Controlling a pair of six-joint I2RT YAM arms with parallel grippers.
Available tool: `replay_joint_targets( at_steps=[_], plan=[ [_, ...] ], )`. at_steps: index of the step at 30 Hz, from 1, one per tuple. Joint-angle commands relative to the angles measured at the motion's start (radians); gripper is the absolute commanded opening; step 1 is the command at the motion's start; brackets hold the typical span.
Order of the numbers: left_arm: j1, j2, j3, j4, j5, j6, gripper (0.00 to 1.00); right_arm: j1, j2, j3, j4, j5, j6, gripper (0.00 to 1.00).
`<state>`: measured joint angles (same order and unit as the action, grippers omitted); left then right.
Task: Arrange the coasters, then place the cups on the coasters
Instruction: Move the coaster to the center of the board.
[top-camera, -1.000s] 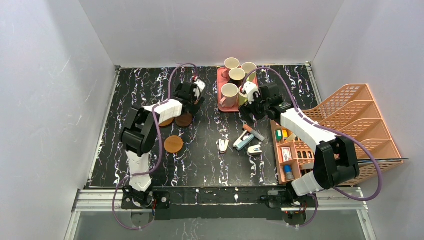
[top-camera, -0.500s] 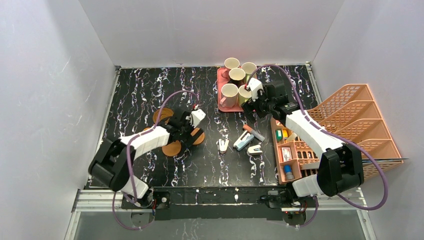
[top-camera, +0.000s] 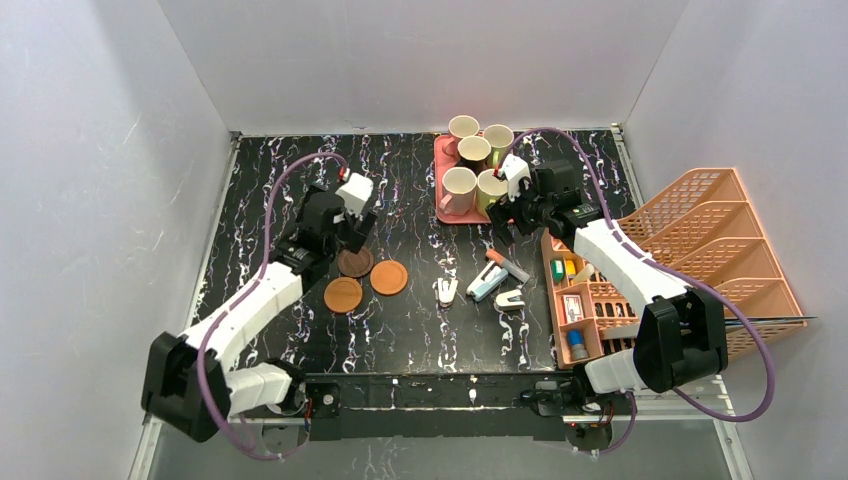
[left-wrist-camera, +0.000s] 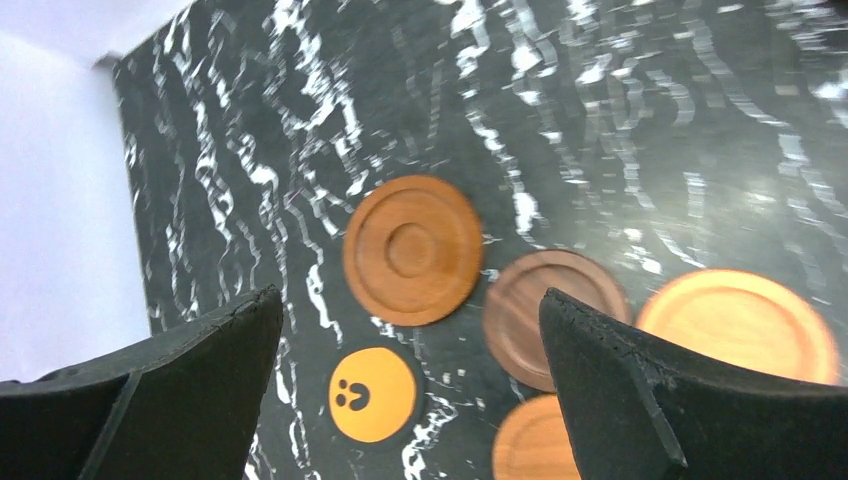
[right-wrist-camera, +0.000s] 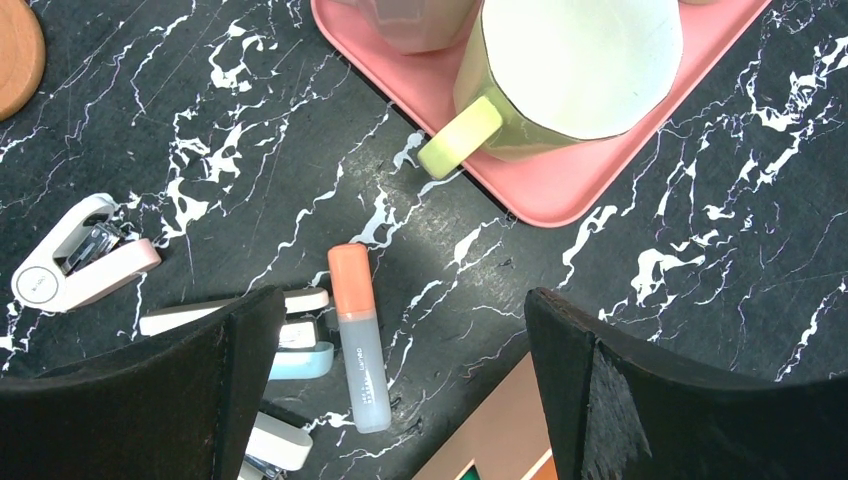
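Pink tray (right-wrist-camera: 560, 190) sits just ahead of the right gripper (right-wrist-camera: 402, 330). An orange-capped tube (right-wrist-camera: 358, 340) lies right below it. White stapler (right-wrist-camera: 85, 265) rests off to its side, all on the black marble table (right-wrist-camera: 700, 300).

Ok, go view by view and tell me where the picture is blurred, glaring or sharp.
Top external: sharp, evenly lit. Left wrist: smeared, the table's white veins streaked, the rightmost coaster soft-edged and overbright, fingers dark silhouettes. Right wrist: crisp, print on the tube visible, faint sheen on the table near the tray.
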<state>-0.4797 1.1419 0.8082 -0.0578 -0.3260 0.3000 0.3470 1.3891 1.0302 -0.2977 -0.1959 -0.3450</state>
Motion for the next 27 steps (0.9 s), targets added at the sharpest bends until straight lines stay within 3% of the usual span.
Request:
replay_joint_targets(
  at_steps=[1,5,10,27],
  plan=[
    [0.119,0.132,0.022,0.047,-0.12,-0.031,0.98,-0.003,-0.018,0.027,0.001,-0.024,0.006,0.98],
    [0.243,0.277,0.084,0.066,-0.101,-0.048,0.98,-0.003,-0.023,0.027,0.001,-0.025,0.005,0.98],
    [0.32,0.395,0.121,0.103,-0.059,-0.049,0.98,-0.003,-0.025,0.024,0.004,-0.023,0.005,0.98],
    [0.332,0.707,0.245,0.113,0.014,-0.053,0.98,-0.004,-0.01,0.027,0.007,-0.01,0.005,0.98]
  ],
)
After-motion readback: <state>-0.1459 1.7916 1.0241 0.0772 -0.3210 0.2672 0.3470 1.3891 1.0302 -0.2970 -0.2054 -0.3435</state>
